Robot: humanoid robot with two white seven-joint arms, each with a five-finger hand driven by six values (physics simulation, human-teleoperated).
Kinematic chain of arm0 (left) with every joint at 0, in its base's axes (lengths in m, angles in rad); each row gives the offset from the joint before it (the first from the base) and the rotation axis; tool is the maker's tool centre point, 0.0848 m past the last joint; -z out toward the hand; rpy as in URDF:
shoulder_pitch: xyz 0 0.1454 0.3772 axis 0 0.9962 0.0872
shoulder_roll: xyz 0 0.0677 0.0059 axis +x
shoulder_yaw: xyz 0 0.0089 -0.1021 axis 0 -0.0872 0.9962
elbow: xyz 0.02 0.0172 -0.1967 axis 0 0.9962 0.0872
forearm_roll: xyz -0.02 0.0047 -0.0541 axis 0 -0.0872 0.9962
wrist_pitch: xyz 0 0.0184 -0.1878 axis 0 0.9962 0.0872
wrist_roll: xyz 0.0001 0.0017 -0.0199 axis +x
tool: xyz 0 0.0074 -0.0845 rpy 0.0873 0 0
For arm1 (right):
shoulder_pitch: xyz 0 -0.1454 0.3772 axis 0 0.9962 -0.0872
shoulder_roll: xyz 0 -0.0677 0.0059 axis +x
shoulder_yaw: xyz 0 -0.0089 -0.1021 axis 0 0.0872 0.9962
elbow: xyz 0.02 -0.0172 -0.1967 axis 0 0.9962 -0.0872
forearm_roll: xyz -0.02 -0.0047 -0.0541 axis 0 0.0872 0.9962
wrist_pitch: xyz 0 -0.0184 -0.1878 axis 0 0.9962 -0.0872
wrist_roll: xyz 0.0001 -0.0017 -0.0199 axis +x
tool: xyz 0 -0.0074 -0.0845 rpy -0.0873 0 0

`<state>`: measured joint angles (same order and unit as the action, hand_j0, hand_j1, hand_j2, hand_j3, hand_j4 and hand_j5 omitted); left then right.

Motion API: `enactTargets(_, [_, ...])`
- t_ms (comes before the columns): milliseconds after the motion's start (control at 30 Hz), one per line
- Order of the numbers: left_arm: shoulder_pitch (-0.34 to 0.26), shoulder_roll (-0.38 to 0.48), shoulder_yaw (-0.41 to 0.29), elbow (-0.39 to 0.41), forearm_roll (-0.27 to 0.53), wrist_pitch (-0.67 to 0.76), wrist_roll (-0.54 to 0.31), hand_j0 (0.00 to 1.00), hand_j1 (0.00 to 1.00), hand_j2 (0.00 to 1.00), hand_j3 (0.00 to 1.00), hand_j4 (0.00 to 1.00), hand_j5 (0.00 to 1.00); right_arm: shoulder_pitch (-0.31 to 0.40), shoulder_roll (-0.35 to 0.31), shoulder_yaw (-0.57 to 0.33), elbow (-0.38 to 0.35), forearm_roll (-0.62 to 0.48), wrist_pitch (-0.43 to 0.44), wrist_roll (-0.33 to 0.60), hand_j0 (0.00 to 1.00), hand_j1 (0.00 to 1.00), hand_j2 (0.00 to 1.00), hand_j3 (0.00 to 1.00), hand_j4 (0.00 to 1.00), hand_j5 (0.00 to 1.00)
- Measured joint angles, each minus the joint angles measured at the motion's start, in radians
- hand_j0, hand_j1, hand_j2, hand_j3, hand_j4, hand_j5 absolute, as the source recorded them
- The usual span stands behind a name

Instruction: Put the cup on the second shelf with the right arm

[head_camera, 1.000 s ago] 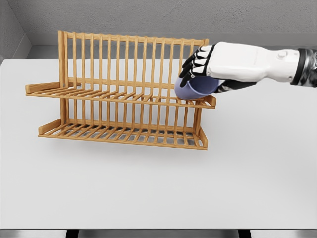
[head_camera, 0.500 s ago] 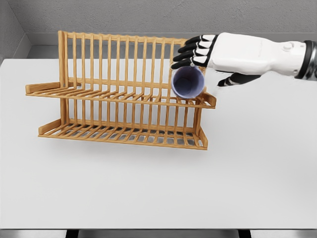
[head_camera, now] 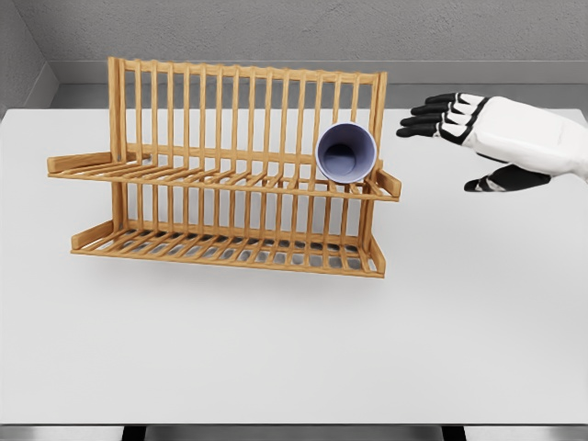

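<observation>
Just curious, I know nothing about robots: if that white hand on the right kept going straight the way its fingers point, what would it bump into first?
Probably the wooden dish rack, at its right end post. The right hand points left toward it, fingers spread; depth is unclear.

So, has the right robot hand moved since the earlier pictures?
Yes. The right robot hand moved right, away from the wooden dish rack, leaving the blue cup on its upper shelf.

One wooden dish rack (head_camera: 220, 175) with two slatted shelves, one purple cup (head_camera: 346, 152) standing upright on the upper shelf, one white table (head_camera: 294, 340), one right hand (head_camera: 487, 138) in view, five black-tipped fingers (head_camera: 424, 120) spread.
</observation>
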<state>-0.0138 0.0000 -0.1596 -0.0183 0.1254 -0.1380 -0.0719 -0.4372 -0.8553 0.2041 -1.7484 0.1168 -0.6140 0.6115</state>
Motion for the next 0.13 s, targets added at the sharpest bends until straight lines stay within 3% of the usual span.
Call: enactTargets(133, [-0.011,0.000,0.001,-0.003,0.005,-0.001,0.003,1.00,1.00,1.00,1.00,1.00,1.00,0.000,0.028,-0.022,0.007,0.014,0.000,0.000,1.00,1.00,1.00,1.00,1.00,1.00])
